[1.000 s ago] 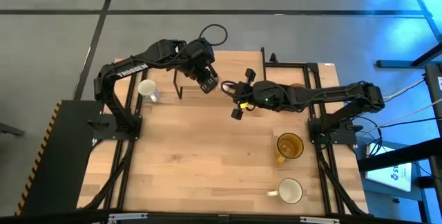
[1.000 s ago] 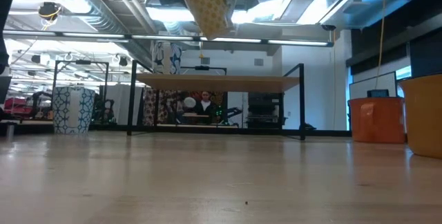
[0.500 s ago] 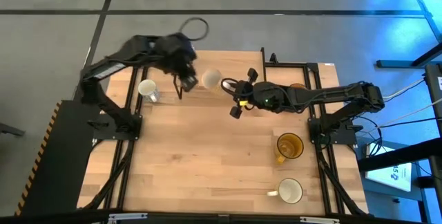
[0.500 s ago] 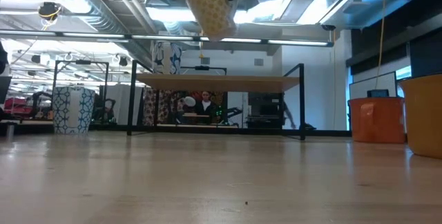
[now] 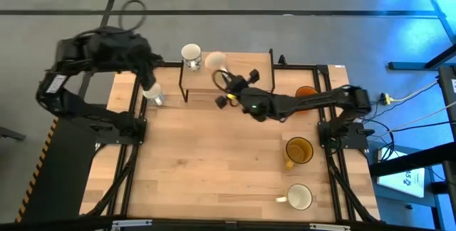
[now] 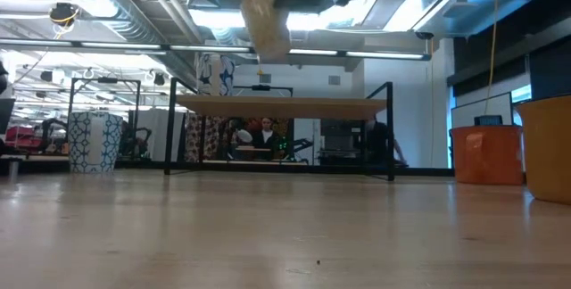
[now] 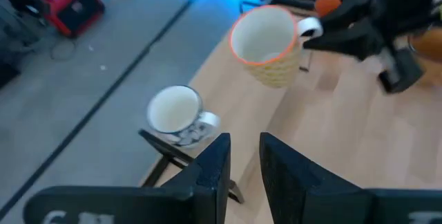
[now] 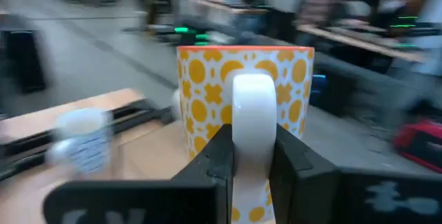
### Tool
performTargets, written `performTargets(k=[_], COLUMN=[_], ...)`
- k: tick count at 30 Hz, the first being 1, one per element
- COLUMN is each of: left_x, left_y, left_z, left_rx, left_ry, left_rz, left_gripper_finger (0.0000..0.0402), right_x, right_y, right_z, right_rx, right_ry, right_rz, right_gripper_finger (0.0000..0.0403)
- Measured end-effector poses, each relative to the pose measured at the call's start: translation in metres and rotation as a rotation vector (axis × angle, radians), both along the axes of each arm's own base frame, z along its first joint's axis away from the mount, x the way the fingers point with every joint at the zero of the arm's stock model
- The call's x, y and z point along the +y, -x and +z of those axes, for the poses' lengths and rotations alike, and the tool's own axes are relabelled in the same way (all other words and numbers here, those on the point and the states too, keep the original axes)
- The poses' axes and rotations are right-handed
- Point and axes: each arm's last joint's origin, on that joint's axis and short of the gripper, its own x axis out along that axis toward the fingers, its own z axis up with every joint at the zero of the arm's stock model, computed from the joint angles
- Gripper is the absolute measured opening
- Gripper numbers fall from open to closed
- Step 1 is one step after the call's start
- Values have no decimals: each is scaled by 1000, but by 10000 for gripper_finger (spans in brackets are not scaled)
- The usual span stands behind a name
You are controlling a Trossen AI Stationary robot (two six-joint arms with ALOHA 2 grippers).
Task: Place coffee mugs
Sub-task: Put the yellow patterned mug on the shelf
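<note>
My right gripper (image 8: pixel 250 156) is shut on a cream mug with yellow pattern and orange rim (image 5: pixel 214 61), carried high over the table's far part beside a black rack (image 5: pixel 228 63); the low view shows that mug (image 6: pixel 266 23) well above the table. A white, blue-patterned mug (image 7: pixel 176 110) sits on the rack's left end (image 5: pixel 190 55). My left gripper (image 7: pixel 245 165) is open and empty, drawn back at the far left corner (image 5: pixel 146 78). Another white mug (image 5: pixel 153 95) stands there on the table. An amber mug (image 5: pixel 298 150) and a white mug (image 5: pixel 299 197) stand near the right edge. My right gripper pinches the patterned mug's white side handle (image 8: pixel 253 106) between its two fingers (image 8: pixel 219 148). It reaches level from the table's right side. The mug is lifted clear, roughly upright with its mouth up (image 7: pixel 266 34), out beyond the fingertips.
An orange mug (image 5: pixel 305 91) shows partly behind my right arm near the far right. The black rack runs along the far edge. Bare wood (image 5: pixel 206 167) fills the table's middle and near left. In the low view the orange mug stands on the table and people show in the room beyond.
My left gripper has swung away from the patterned mug toward the table's far left corner, uncovering the white mug on the rack. My right gripper has carried the patterned mug toward the far edge and left, up to the rack.
</note>
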Motion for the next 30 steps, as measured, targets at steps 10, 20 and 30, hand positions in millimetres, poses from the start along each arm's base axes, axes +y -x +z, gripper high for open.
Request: performTargets(k=[10,20,30], left_x=[-10,-10,-10], left_y=[33,35,33], left_z=[12,13,13], left_rx=[-106,-105,-93], left_ry=[-90,-110,-121], left_rz=[-4,-18,-28], left_gripper_finger=[72,72,72], right_x=[-22,-51,-78], right_y=[-59,-75,-80], right_z=[-24,-58,-78], right_rx=[-87,-191,-218], right_ry=[-29,-70,-73], right_rz=[-214,-273,-294], right_gripper_finger=[37,37,37])
